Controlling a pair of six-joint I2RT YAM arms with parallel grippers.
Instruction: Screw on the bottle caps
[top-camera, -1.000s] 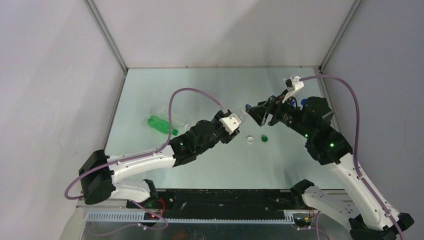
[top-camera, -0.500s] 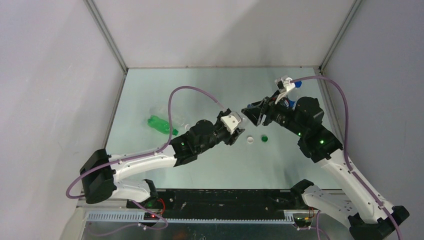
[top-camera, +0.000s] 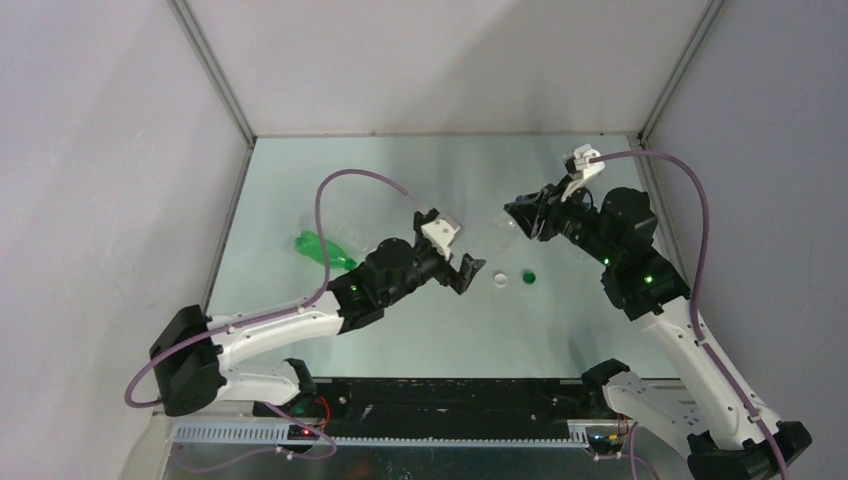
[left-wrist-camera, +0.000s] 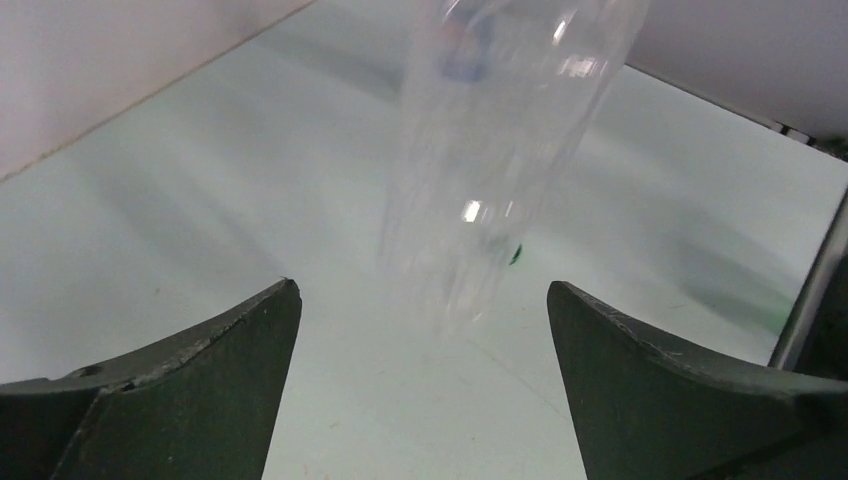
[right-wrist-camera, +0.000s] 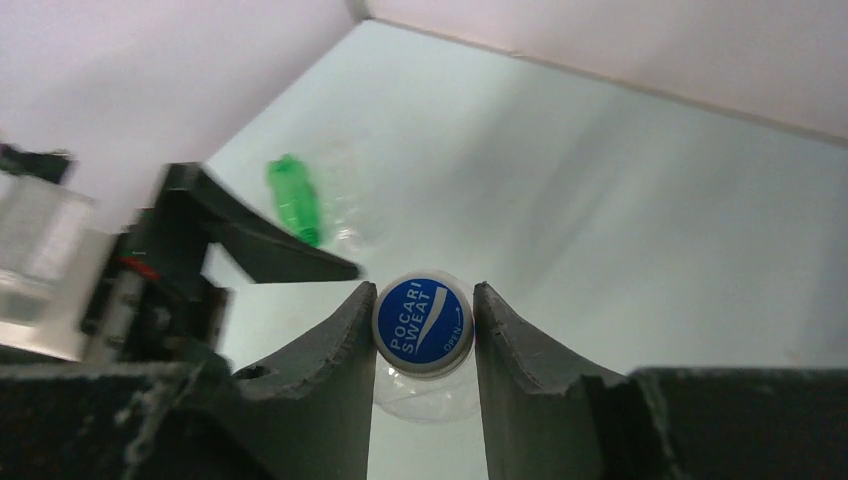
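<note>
The right tool (right-wrist-camera: 424, 296) is closed on a blue cap (right-wrist-camera: 422, 322) — the cap is pinched from both sides by the two dark fingers (right-wrist-camera: 330, 370). The words "POCARI SWEAT" can be read on the top of the cap. The cap sits on the neck of a clear bottle (right-wrist-camera: 420, 398), which is seen just under it in the right wrist view. From above, this bottle is only a faint shape near the middle of the tabletop (top-camera: 400, 170), just to the left of the right tool.

The left tool (left-wrist-camera: 418, 290) is opened wide and nothing is held in it. The same clear bottle is seen ahead of its two fingers, a bit tilted, and it is not touched by either of them. The bottom of the bottle does not rest on the tabletop.

A white cap (top-camera: 499, 281) and a green cap (top-camera: 528, 276) are laid on the tabletop side by side — between the two tools and a little nearer to the arm bases. A green bottle (top-camera: 322, 250) is laid on its side well off to the left, beside the left arm. Something clear is seen just beside it in the right wrist view, but what it is cannot be made out.
</note>
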